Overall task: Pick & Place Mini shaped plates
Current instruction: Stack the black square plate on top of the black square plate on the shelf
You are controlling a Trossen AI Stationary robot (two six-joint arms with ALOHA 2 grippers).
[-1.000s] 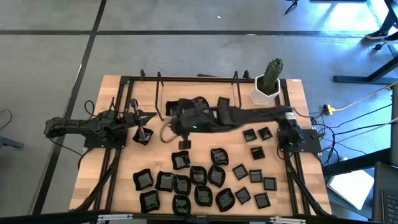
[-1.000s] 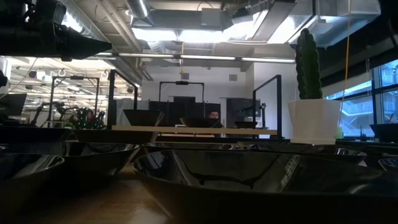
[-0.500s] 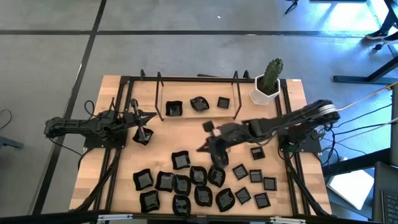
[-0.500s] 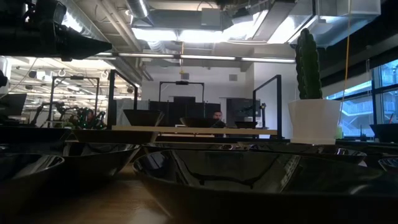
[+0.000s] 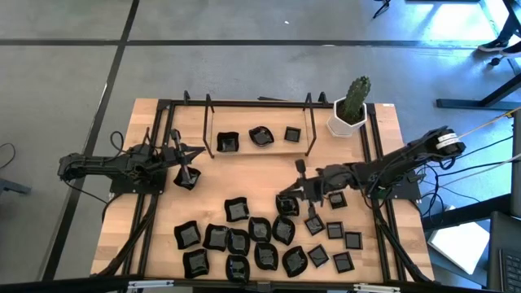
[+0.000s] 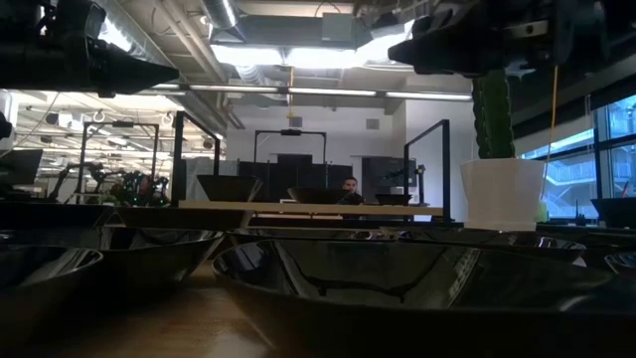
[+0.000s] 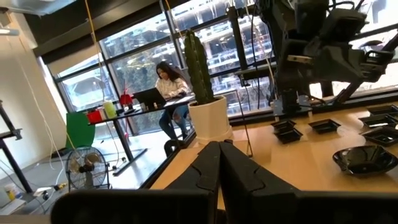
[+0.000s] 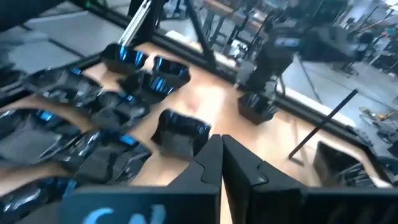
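Observation:
Many mini shaped plates, small and glossy black, lie on the near half of the wooden table (image 5: 244, 236); three more (image 5: 260, 136) sit in a row inside the black frame at the far side. My right gripper (image 5: 285, 197) (image 8: 221, 146) hovers shut and empty above the plates right of the table's middle. It points toward the table's left, at a wavy-edged plate (image 8: 180, 132). My left gripper (image 5: 186, 168) (image 7: 219, 152) rests shut and empty at the left, pointing toward the right side.
A white pot with a green cactus (image 5: 350, 110) stands at the far right corner. Black frame rails (image 5: 207, 122) run around the far strip and down both sides of the table. Bare wood shows between my left gripper and the plates.
My right gripper has swung from over the far strip toward the table's right and near side, coming down but staying well above the plates. The three plates in the far strip, covered by the arm before, now show. My left arm has kept still.

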